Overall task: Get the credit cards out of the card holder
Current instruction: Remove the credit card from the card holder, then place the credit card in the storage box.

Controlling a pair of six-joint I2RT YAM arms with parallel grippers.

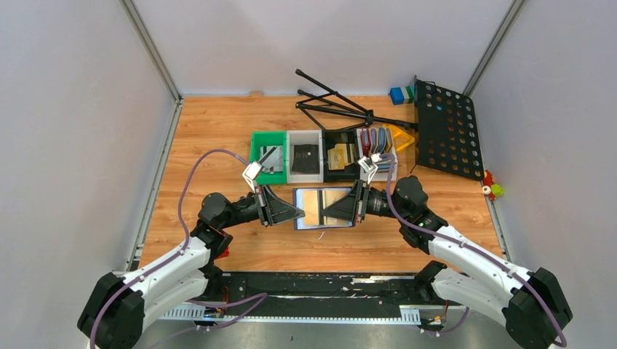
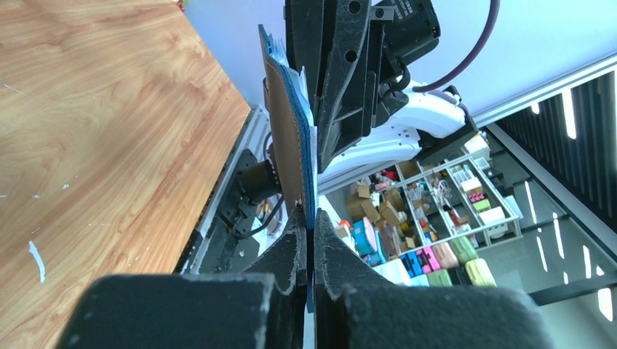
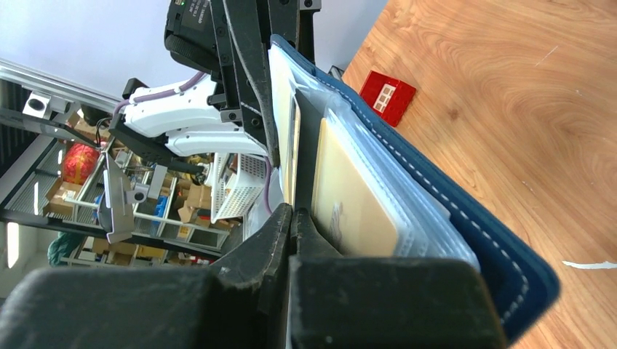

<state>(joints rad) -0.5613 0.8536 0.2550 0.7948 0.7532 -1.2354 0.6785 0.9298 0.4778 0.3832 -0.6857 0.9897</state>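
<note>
A wooden table (image 1: 218,138) between pale walls carries two arms that meet at its middle. Near the left arm lies one red block (image 3: 388,93). The left gripper (image 1: 292,211) is clamped on the left edge of the one navy card holder (image 1: 320,190), which is open at the centre with its pockets facing up. The right gripper (image 1: 332,211) is pinched tight on a thin inner leaf of the card holder; whether a card is between its fingers cannot be told. One tan-gold card (image 3: 353,200) shows in a clear pocket, and another's edge beside it. Farther back stand three bins in a row: a green bin (image 1: 256,156) with a silver-grey card (image 1: 271,161), a white bin (image 1: 304,134) with a dark card (image 1: 305,155), a black bin (image 1: 338,134) with a tan-gold one (image 1: 340,155). Right of them are upright holders (image 1: 375,139) and one folded black music stand (image 1: 445,131).
</note>
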